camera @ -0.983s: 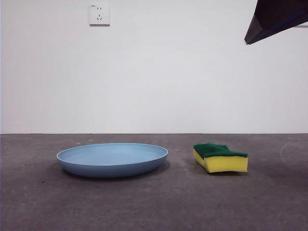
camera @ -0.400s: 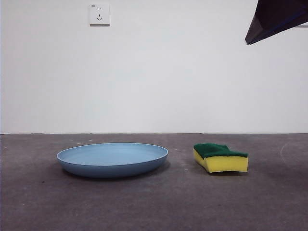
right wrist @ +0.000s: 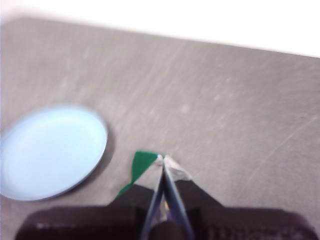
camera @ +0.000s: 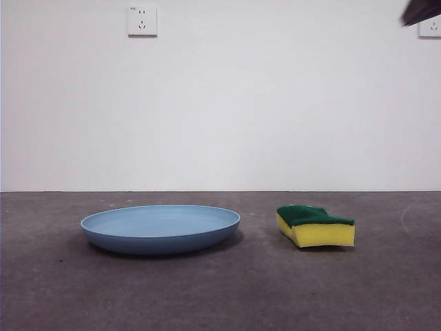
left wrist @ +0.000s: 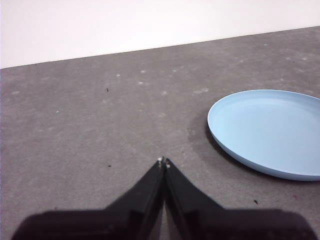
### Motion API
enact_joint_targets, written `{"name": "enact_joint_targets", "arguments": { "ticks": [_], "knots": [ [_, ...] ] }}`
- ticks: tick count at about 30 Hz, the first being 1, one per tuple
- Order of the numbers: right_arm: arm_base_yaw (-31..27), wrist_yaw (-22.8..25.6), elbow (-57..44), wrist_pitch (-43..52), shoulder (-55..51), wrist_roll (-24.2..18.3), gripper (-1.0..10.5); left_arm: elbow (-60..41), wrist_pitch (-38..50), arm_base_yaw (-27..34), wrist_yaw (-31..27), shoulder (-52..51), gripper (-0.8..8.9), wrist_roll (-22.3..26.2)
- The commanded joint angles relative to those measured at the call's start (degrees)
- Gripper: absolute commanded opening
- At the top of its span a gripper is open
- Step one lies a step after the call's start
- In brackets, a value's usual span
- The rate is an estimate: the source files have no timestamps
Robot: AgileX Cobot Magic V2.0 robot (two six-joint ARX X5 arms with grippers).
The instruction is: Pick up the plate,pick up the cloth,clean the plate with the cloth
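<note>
The light-blue plate (camera: 160, 227) lies flat on the grey table, left of centre in the front view. The yellow sponge with a green top (camera: 315, 225), which is the cloth, lies to its right, apart from it. My left gripper (left wrist: 163, 162) is shut and empty above bare table, with the plate (left wrist: 267, 131) off to one side. My right gripper (right wrist: 163, 159) is shut and empty, high above the sponge (right wrist: 141, 165), which its jaws partly hide; the plate (right wrist: 50, 150) also shows there. In the front view only a dark tip (camera: 422, 11) shows at the top right corner.
A white wall stands behind the table with a power socket (camera: 142, 20) at upper left and another (camera: 431, 27) at the right edge. The grey table surface (camera: 220, 296) stretches in front of both things.
The dark arm at the top right of the front view has drawn up and to the right, leaving only a small tip. Plate and sponge have not moved.
</note>
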Motion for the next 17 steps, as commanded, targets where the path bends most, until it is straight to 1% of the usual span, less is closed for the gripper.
{"name": "enact_joint_targets", "arguments": {
  "ticks": [1,3,6,12,17],
  "knots": [
    [-9.86,-7.69,-5.6,0.02,-6.05,-0.44,0.0,-0.9,0.28,0.15,-0.09,-0.15,-0.03,0.39],
    [-15.72,-7.5,-11.43,2.91,-12.81,-0.44,0.0,-0.9,0.28,0.15,-0.04,-0.15,-0.03,0.39],
    [-19.41,-7.58,-18.56,7.54,-20.59,-0.35,0.0,-0.9,0.28,0.17,-0.07,-0.15,-0.03,0.39],
    [-20.5,-7.58,-31.1,15.78,-31.21,-0.37,0.0,-0.9,0.28,0.15,-0.04,-0.15,-0.03,0.39],
    [-20.5,-7.58,-37.75,16.24,-35.69,1.29,0.0,-0.9,0.28,0.15,-0.07,-0.15,-0.03,0.39]
  ]
}}
